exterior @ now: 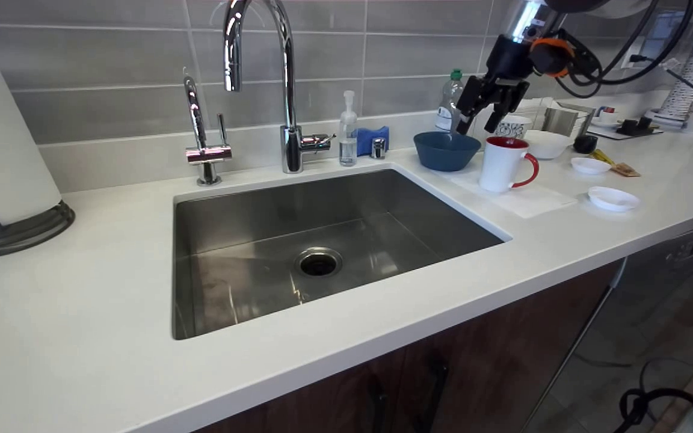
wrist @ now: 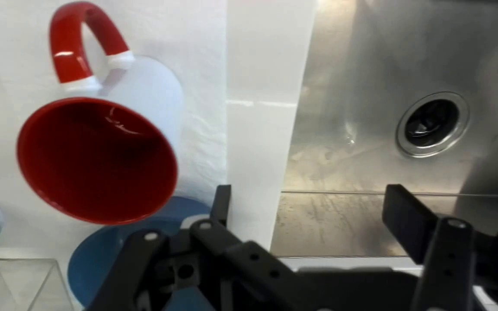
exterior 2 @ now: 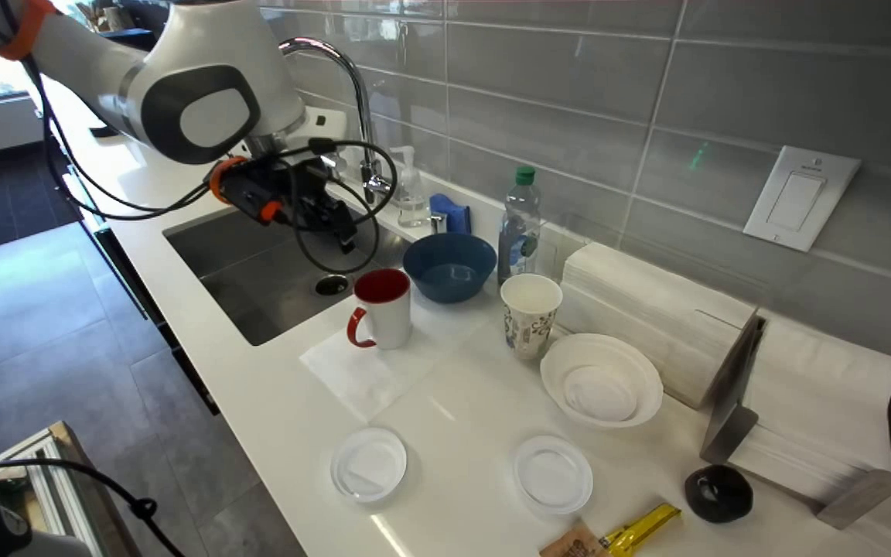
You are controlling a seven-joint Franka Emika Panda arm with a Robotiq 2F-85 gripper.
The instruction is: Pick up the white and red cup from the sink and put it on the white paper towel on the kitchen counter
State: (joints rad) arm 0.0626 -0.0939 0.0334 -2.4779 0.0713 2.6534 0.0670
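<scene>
White-and-red mug [wrist: 97, 160]: stood upright on crinkled paper towel [wrist: 203, 129]; seen at upper left in the wrist view, outside the jaws.
Gripper [wrist: 307, 205]: jaws spread apart.
Sink [wrist: 352, 77]: stainless steel, pierced by round drain [wrist: 432, 124].

Paper towel [exterior 2: 382, 375] — part hidden by cup [exterior 2: 393, 321]

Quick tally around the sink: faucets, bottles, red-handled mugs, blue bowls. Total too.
Tall faucet and short faucet: 2
Green-capped bottle and pump bottle: 2
Red-handled mug: 1
Blue bowl: 1
Total: 6
</scene>
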